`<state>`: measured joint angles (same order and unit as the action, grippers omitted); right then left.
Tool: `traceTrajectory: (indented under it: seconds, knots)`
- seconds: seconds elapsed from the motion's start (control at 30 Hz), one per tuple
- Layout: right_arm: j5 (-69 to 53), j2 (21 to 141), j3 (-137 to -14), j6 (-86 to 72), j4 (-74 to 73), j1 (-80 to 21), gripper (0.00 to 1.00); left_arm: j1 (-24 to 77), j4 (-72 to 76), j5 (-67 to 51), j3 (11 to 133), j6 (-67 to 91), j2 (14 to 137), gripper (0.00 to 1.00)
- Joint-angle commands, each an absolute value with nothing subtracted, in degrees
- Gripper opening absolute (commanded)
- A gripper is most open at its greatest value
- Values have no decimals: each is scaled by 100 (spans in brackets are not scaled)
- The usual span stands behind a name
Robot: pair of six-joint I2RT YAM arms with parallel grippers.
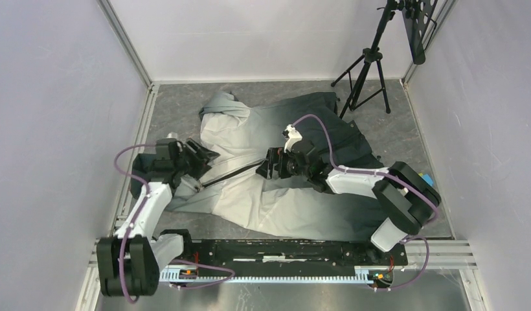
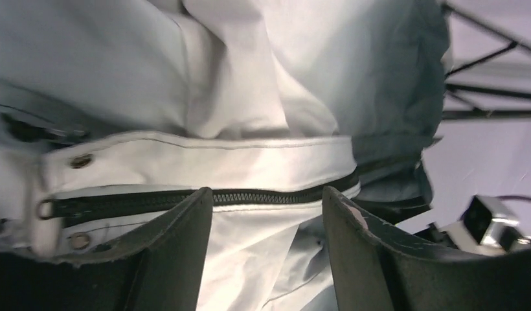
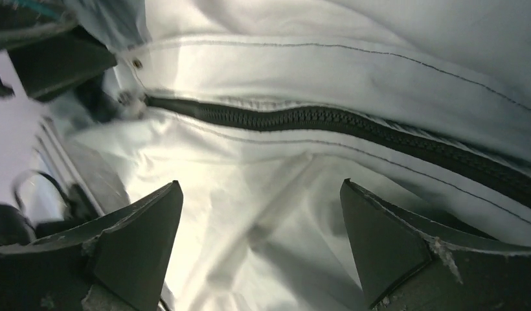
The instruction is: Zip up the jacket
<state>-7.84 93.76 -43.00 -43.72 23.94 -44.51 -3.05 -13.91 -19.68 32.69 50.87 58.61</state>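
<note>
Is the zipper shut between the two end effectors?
Shut there: the zipper shows meshed teeth in both wrist views. Whether the jacket is zipped fully, cannot tell.

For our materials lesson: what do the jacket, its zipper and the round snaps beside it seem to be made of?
Jacket: thin woven fabric, probably synthetic, faint sheen, soft creases, stitched seams. Zipper: fine dark teeth on dark tape; plastic or metal unclear. Snaps: dull metal, judging by their glinting rings.

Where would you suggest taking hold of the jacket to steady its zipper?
Probably the pale placket at its snap-studded end, approached from the left edge of the jacket: there it lies flat and free beside the zipper.
</note>
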Motion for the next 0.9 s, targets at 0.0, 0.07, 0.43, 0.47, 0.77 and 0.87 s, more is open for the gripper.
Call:
traceTrajectory:
  seconds: [0.0, 0.07, 0.43, 0.47, 0.77, 0.87]
  knots:
    - [-1192, 8816, -4207, -2064, 1416, -4491, 98, 583, -518, -2269, 3375, 5434, 6578, 71]
    - [-1282, 8511, -4100, -1523, 1139, -4500, 98, 676, -219, -2147, 3286, 5783, 7084, 72]
    - [-296, 6942, -4247, -829, -698, -4452, 98, -361, -1609, 235, 3700, 5006, 7990, 84]
    - [-78, 6723, -4355, -872, -845, -4441, 98, -518, -1567, 218, 3723, 4876, 7933, 85]
    - [1863, 5336, -5730, -211, -1598, -4412, 98, 797, -2229, -202, 5710, 2442, 6242, 100]
    - [2421, 4899, -6178, 360, -1636, -4413, 98, 1071, -1942, -1379, 6105, 1912, 5671, 100]
